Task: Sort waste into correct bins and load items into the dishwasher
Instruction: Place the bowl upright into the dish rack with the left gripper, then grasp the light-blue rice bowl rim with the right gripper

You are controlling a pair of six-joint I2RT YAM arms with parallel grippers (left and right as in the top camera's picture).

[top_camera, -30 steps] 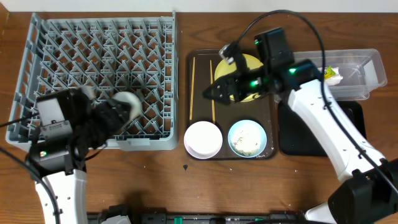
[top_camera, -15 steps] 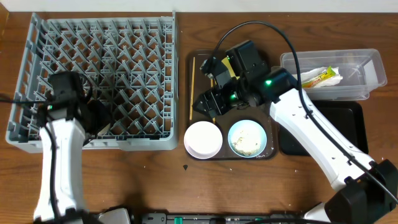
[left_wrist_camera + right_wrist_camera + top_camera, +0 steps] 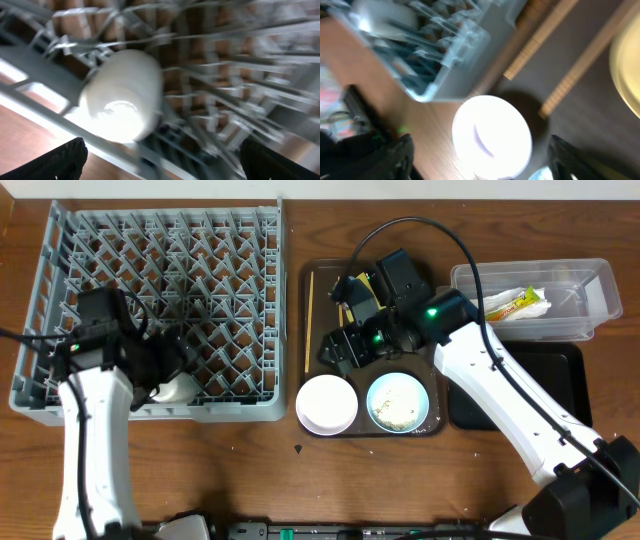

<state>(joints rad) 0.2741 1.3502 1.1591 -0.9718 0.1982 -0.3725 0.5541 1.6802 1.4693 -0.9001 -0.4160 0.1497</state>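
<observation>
White cup [image 3: 125, 95] lies in dish rack [image 3: 160, 240], left claw [image 3: 165, 162] released; your right claw [image 3: 480, 160], spread empty, should next pinch a bowl's rim.

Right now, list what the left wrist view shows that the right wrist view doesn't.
Left wrist only: a close look at the small white cup lying on its side in the grey rack. Right wrist only: the white bowl, two chopsticks and the yellow plate's edge on the brown tray. Both: that grey rack, the wooden table, and open, empty fingers, on the left gripper and right gripper respectively.
</observation>
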